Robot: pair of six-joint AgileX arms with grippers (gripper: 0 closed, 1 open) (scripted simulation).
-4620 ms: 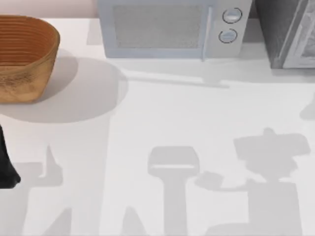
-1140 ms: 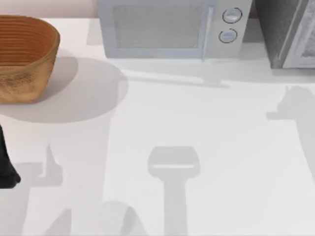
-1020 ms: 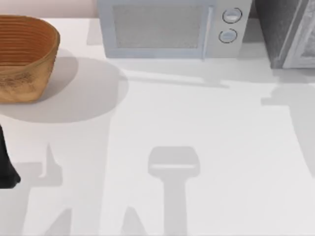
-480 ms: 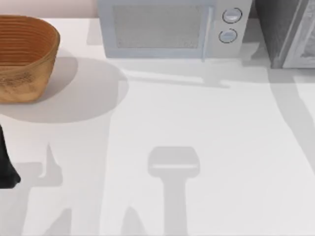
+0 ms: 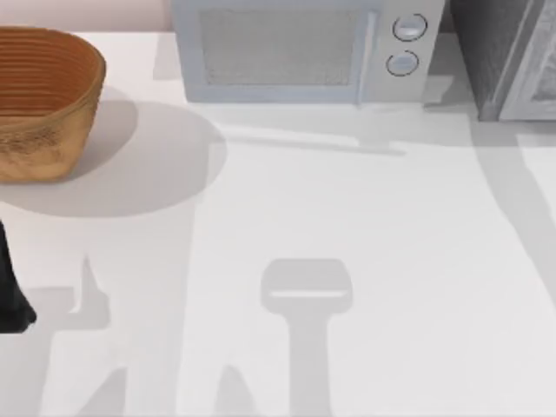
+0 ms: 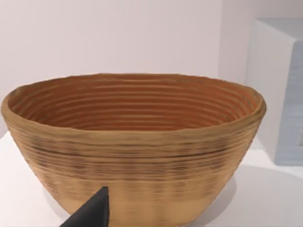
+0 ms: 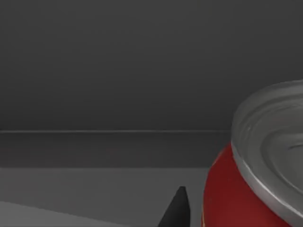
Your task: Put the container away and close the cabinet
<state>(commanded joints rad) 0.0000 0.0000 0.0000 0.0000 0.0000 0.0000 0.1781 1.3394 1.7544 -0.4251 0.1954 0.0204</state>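
Right gripper: one dark fingertip (image 7: 176, 208) shows in the right wrist view, just beside a red can (image 7: 251, 179) with a silver top. I cannot tell if the gripper is holding the can or has let it go.
Can: it is the thing to put away. It sits tilted in front of a dark gray wall and floor, which I think is the inside of the cabinet (image 7: 118, 71).
Cabinet: in the top view it stands at the far right corner of the table (image 5: 347, 208), and its door (image 5: 532, 78) looks swung open.
Left arm: it is parked at the left edge of the table (image 5: 10, 295). One dark fingertip (image 6: 92, 213) shows near the basket, and I cannot tell if the fingers are spread.
Basket: the brown woven basket (image 5: 43, 100) sits at the far left and has nothing in it.
Microwave: it (image 5: 300, 50) stands at the back with its door shut.
Done: the can seems to be inside the cabinet.
Left to do: let go if needed, pull the arm out, and shut the door.
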